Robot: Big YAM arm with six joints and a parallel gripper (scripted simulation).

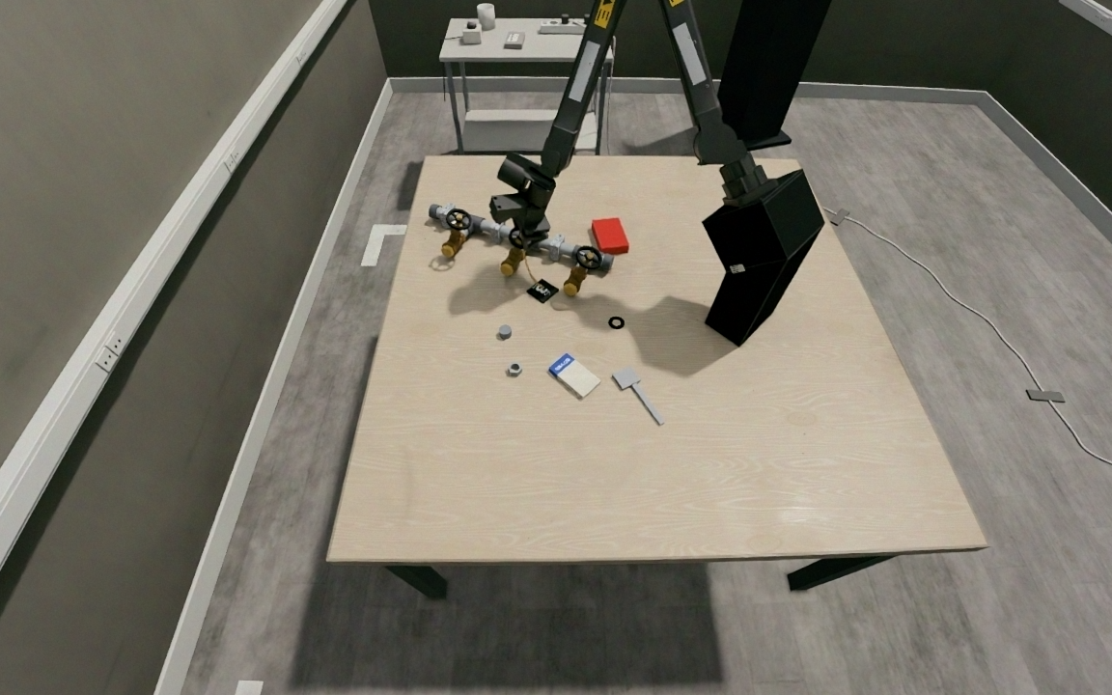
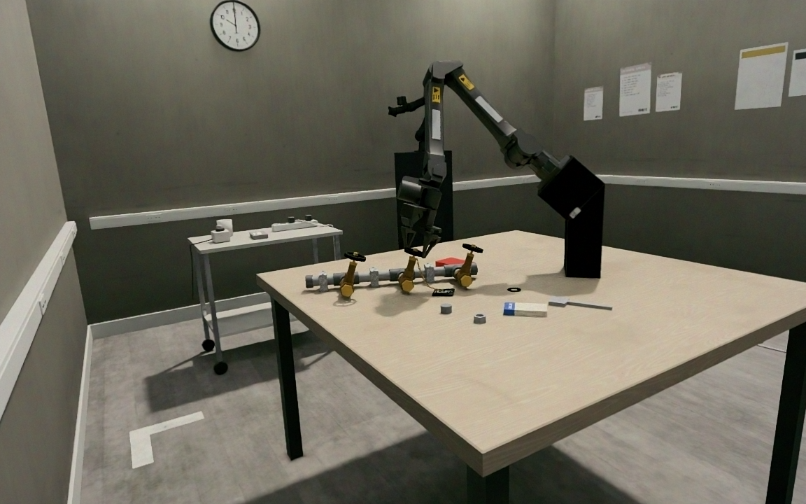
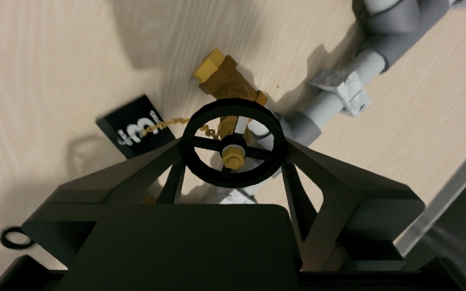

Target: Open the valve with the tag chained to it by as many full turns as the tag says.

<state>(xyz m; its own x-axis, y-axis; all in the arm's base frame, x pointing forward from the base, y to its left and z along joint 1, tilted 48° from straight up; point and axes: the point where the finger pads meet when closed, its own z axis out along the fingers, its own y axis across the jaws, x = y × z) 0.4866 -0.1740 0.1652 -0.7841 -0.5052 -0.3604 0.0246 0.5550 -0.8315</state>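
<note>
A grey pipe (image 1: 484,228) (image 2: 387,273) (image 3: 338,97) at the table's far left carries three brass valves with black handwheels. My gripper (image 1: 518,236) (image 2: 414,250) (image 3: 233,144) is shut on the middle valve's handwheel (image 3: 201,163), one finger on each side of its rim. A thin chain runs from this valve to a black tag (image 1: 542,290) (image 2: 443,292) (image 3: 133,131) with white marks, lying flat on the table. The left valve (image 1: 456,220) (image 2: 352,256) and the right valve (image 1: 587,257) (image 2: 471,248) stand free of the gripper.
A red block (image 1: 609,234) (image 2: 449,260) lies behind the pipe. A black ring (image 1: 619,326) (image 3: 14,238), a grey cap (image 1: 504,330), a nut (image 1: 511,367), a blue and white box (image 1: 573,374) and a grey scraper (image 1: 638,393) lie on the table (image 1: 629,484). The arm's black base (image 1: 759,250) stands at the right.
</note>
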